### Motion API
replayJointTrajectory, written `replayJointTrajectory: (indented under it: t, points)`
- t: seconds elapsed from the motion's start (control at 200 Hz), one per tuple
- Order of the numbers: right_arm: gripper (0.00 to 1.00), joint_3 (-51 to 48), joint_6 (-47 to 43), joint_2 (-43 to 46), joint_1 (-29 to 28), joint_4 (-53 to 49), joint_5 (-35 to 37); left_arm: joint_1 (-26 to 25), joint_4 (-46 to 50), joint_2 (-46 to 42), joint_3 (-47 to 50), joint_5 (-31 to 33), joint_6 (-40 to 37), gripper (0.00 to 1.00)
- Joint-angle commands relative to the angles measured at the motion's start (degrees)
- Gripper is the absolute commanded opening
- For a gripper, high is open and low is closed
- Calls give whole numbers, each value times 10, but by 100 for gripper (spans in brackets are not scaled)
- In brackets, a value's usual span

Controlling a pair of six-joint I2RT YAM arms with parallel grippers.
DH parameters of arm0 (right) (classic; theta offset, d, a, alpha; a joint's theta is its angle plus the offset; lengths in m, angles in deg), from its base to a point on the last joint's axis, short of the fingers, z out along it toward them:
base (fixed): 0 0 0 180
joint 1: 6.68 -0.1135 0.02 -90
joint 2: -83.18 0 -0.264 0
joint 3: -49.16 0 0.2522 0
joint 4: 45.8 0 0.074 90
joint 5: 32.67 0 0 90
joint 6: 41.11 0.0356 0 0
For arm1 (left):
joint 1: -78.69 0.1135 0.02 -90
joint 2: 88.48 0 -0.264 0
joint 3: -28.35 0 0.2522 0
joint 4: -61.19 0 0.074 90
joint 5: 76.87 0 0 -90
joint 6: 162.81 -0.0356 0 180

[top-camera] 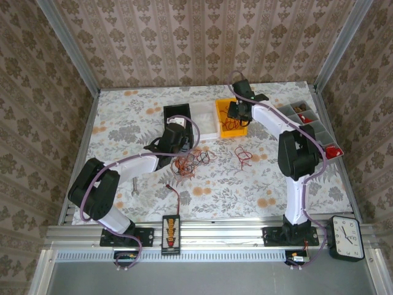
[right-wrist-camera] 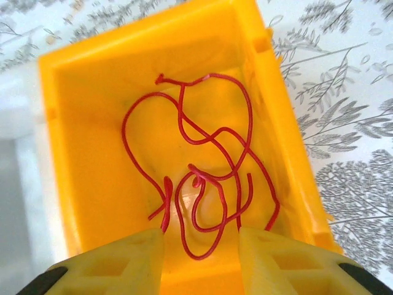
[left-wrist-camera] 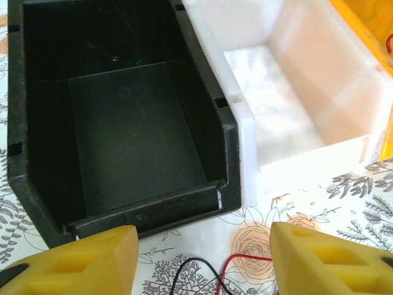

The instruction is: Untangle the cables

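**Cables (top-camera: pixel 187 161) tangled on the surface (top-camera: pixel 123 117)**

The left tool (left-wrist-camera: pixel 206 255) stood open and empty before the black bin (left-wrist-camera: pixel 123 123), the cables just by it. The right tool (right-wrist-camera: pixel 201 249) hung open over loose red wires (right-wrist-camera: pixel 202 160) in the yellow bin (right-wrist-camera: pixel 80 153).

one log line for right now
left gripper open, facing empty black bin | right gripper open above yellow bin | red cables lying in yellow bin | mixed tangle on table
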Motion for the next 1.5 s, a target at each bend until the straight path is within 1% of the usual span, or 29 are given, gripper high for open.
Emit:
replayJointTrajectory:
  t: [0.0, 0.14, 0.26, 0.355, 0.425, 0.47, 0.58, 0.7, 1.02, 1.09, 1.165, 1.195, 1.265, 1.365, 1.42, 1.49]
  points:
    - [40, -43, 2, 57, 0, 22, 20, -4, 16, -4, -12, -18, -23, 59]
    - [41, -151, -1, 136, -4, 43, 6, -8, 29, -11, 0, -25, -39, 59]
    - [45, -246, 4, 192, -12, 37, -7, -11, 44, -4, 1, -28, -55, 59]
    - [52, -310, 10, 220, -16, 33, -7, -13, 59, 4, -4, -31, -67, 59]
    - [59, -347, 11, 234, -20, 31, -6, -15, 62, 7, -4, -32, -72, 59]
    - [61, -365, 7, 238, -24, 31, -7, -15, 63, 8, -5, -32, -73, 59]
    - [63, -390, -6, 235, -34, 41, -16, -17, 67, 11, -10, -31, -75, 60]
    - [64, -386, -22, 209, -44, 38, -19, -20, 70, 16, -17, -29, -76, 60]
    - [62, -369, -48, 145, -69, 16, -3, -22, 72, 18, -22, -22, -72, 60]
    - [58, -365, -52, 133, -76, 12, 2, -23, 72, 19, -22, -22, -72, 60]
    - [50, -362, -57, 121, -82, 7, 1, -24, 72, 20, -22, -20, -72, 60]
    - [45, -361, -56, 118, -83, 7, 2, -24, 72, 20, -23, -20, -72, 60]
    - [29, -361, -57, 116, -83, 7, 3, -25, 72, 19, -23, -17, -72, 60]
    - [16, -364, -57, 121, -83, 10, 5, -28, 72, 19, -22, -12, -72, 60]
    - [11, -366, -56, 127, -82, 13, 4, -29, 72, 19, -22, -10, -72, 60]
    - [8, -371, -53, 140, -80, 16, 6, -29, 71, 20, -21, -9, -72, 60]
